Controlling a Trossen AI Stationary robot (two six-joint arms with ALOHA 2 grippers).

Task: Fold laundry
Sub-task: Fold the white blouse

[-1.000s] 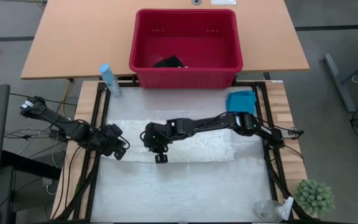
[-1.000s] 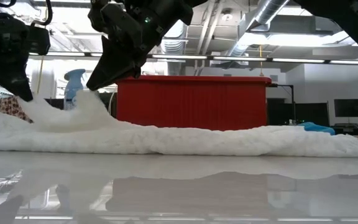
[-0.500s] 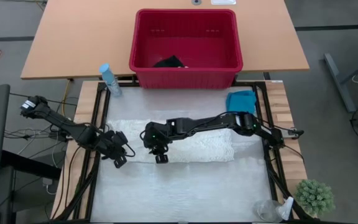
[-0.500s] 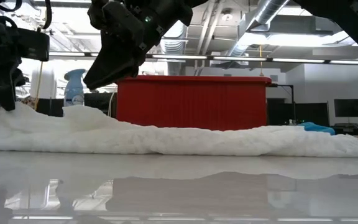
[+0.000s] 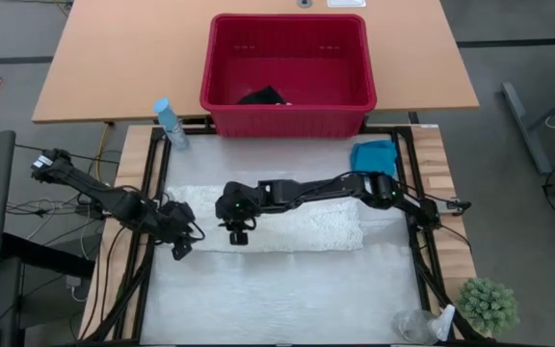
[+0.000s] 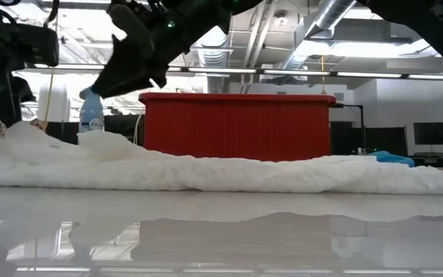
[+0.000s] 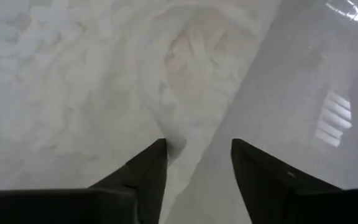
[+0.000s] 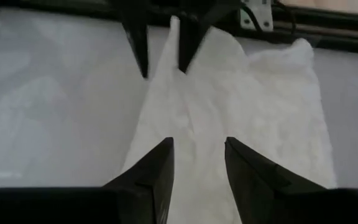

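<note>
The cream-white cloth point(image 5: 287, 224) lies folded into a long band across the middle of the worktop point(image 5: 287, 299), its long axis running from the left arm's side to the right arm's side; the turquoise garment point(image 5: 374, 156) sits well apart by the worktop's right edge, and the dark garment point(image 5: 262, 96) rests inside the red basket point(image 5: 222, 72) beyond; the left tool point(image 5: 180, 249) is at the band's left end, fingers apart with nothing clamped, the cloth's corner lying just at one fingertip point(image 7: 160, 152); the right tool point(image 5: 237, 234) hangs over the band near that same end, fingers likewise apart and empty above the fabric; the cloth looks soft, light and limp, thick with lacy texture, so it would likely sag and bunch when lifted and hold no crease by itself; the corners and short edge at the left end seem the best holds, one per tool, pinching through both layers so the fold stays together
</note>
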